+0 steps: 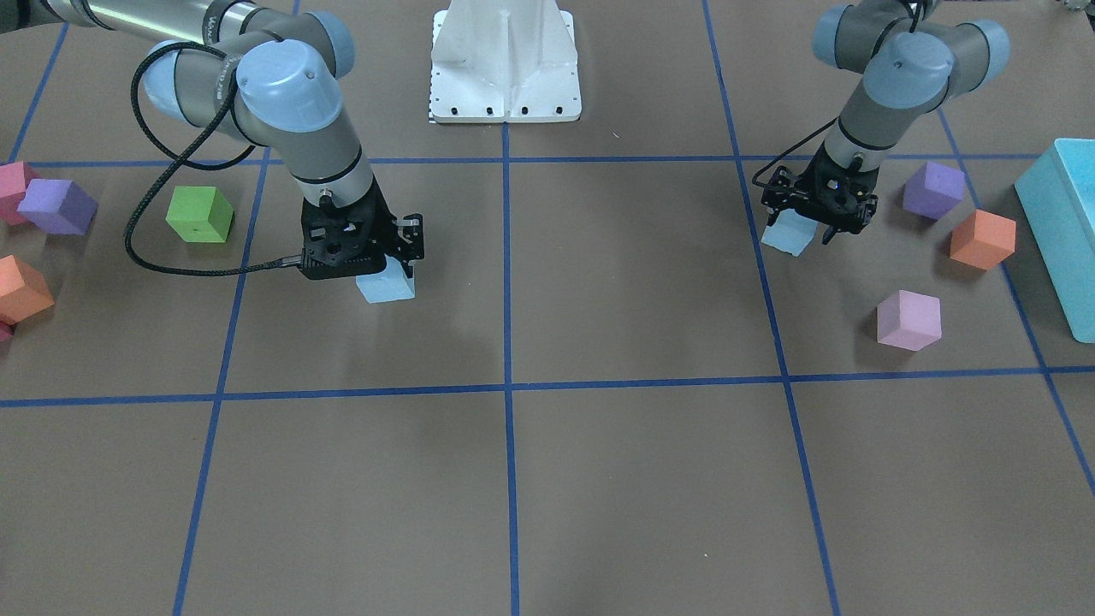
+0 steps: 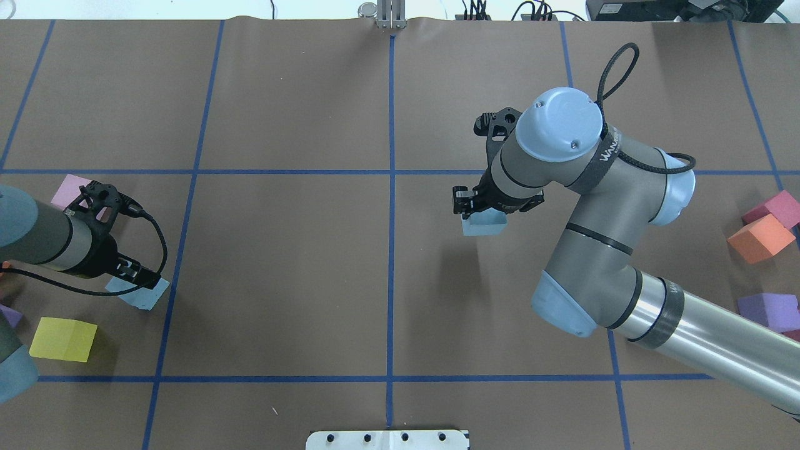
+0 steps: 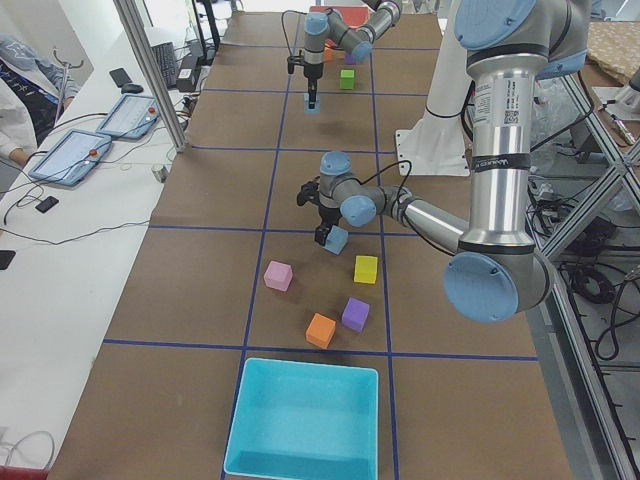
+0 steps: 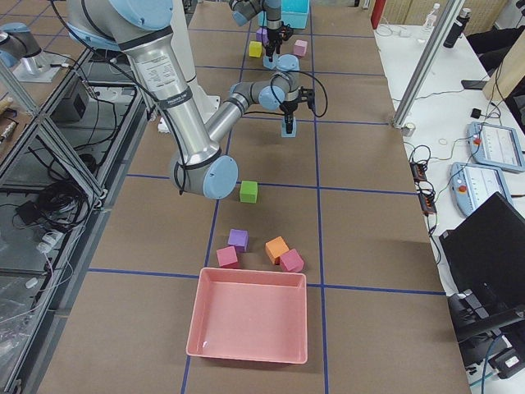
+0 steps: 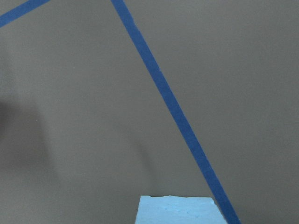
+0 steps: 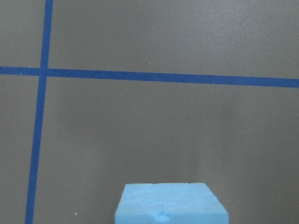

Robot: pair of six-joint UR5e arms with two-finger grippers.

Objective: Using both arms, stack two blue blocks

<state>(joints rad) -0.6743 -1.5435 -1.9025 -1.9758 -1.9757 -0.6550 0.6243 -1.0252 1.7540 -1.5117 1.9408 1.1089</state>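
Note:
Two pale blue blocks show, one in my right gripper and one under my open left gripper. My right gripper (image 1: 387, 270) is shut on one blue block (image 1: 385, 286), which hangs a little above the table, with its shadow below it. This block also shows in the overhead view (image 2: 485, 224) and the right wrist view (image 6: 170, 203). My left gripper (image 1: 809, 226) is closing on the other blue block (image 1: 786, 233), which lies at an angle on the table. It also shows in the overhead view (image 2: 141, 293) and the left wrist view (image 5: 179, 210). The two arms are far apart, on opposite sides of the table.
Near my left gripper lie a purple cube (image 1: 934, 190), an orange cube (image 1: 982, 239), a pink cube (image 1: 908, 320), a yellow cube (image 2: 64, 339) and a turquoise bin (image 1: 1061, 222). On my right side lie a green cube (image 1: 199, 214), purple (image 1: 58, 205) and orange (image 1: 21, 289) cubes, and a red tray (image 4: 250, 316).

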